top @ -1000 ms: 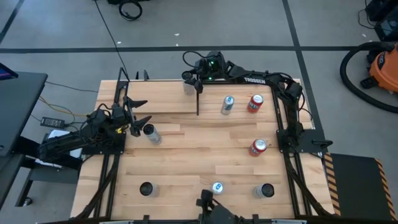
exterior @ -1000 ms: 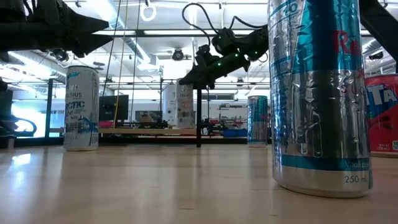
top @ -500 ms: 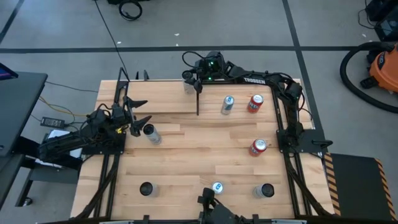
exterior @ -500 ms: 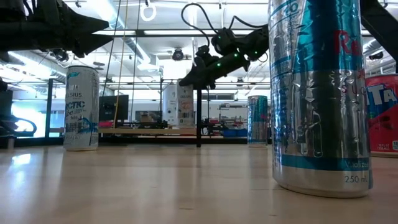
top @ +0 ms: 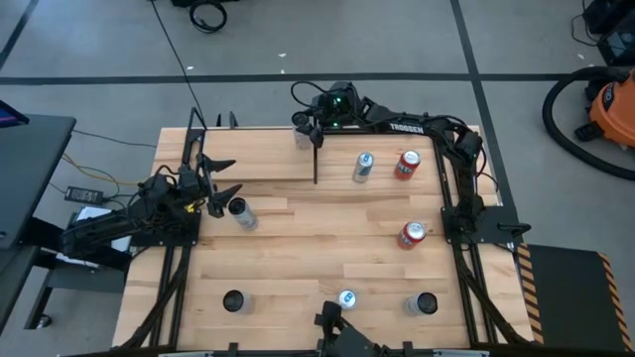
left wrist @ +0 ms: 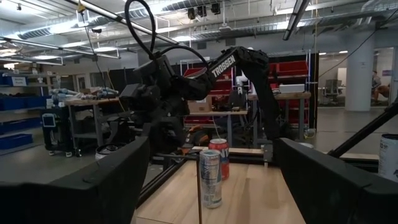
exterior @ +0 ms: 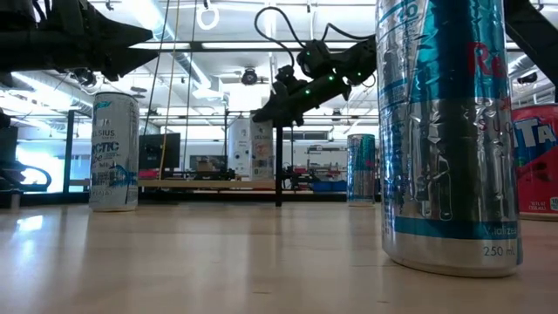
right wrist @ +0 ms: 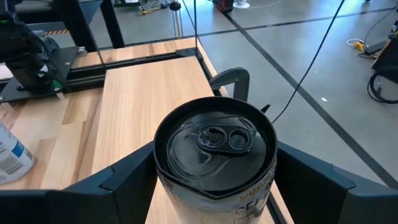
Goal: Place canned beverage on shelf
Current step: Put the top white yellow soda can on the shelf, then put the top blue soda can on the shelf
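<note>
The canned beverage (right wrist: 214, 155), white with a black top, stands upright on its base on the shelf (top: 258, 157), a pale wood panel with black rods at the table's far left. It is near the shelf's far right corner (top: 301, 137), and also shows in the low view (exterior: 248, 148). My right gripper (right wrist: 214, 186) reaches it from the right, open, one finger on each side of its upper wall. My left gripper (top: 223, 178) waits open at the table's left edge, holding nothing. My right gripper's fingers (right wrist: 134, 171) stand close against both sides of the can's upper wall (right wrist: 163, 177), coming level from the table's right side and slanting a little down. Whether they touch the wall I cannot tell. The can rests on the shelf.
A black-topped can (top: 239, 212) stands beside my left gripper. A silver-blue can (top: 363, 167) and two red cans (top: 407, 164) (top: 412, 235) stand on the right half. Three more cans (top: 346, 298) line the near edge. A clamp (right wrist: 233, 81) sits beyond the shelf.
</note>
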`<state>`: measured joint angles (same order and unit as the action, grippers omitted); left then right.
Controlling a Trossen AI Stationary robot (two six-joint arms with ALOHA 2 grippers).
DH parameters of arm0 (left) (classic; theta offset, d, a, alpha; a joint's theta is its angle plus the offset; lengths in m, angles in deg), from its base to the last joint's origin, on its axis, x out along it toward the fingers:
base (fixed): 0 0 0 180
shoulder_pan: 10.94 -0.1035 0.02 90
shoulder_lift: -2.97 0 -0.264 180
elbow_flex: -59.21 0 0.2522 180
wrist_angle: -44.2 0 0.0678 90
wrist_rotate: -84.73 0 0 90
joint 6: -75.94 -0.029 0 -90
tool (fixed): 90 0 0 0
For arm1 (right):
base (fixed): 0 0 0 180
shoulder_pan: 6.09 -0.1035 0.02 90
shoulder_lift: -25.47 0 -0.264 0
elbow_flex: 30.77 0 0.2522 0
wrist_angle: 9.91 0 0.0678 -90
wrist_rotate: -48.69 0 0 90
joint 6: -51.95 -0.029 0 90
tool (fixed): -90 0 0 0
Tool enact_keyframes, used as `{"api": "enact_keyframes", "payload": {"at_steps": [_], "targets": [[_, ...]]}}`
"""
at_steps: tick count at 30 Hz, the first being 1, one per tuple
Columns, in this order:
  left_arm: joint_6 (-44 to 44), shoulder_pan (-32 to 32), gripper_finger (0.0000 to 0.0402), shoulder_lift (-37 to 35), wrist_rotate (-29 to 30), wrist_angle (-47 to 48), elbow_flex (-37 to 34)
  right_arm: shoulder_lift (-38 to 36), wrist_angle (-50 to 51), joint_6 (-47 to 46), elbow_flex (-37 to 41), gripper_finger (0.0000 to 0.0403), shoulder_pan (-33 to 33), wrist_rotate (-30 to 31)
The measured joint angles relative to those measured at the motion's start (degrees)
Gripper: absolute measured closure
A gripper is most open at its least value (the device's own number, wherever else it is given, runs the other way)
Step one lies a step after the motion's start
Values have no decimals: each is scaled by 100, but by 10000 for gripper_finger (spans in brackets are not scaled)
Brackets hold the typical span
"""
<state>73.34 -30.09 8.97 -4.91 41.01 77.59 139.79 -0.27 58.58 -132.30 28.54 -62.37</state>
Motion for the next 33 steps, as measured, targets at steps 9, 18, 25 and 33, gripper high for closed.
{"api": "enact_keyframes", "payload": {"at_steps": [9, 18, 25, 33], "targets": [[-4, 0, 49, 0, 0, 2, 0, -11, -9, 0, 0, 94, 0, -7], [-5, 0, 49, 0, 1, 4, 0, -31, -77, 43, 0, 75, 0, -20], [-6, 0, 49, 0, 0, 9, 0, -28, -294, 46, 0, 75, 1, -20], [20, -2, 49, 0, 0, 106, 0, -347, -309, 34, 0, 75, 4, -279]]}}
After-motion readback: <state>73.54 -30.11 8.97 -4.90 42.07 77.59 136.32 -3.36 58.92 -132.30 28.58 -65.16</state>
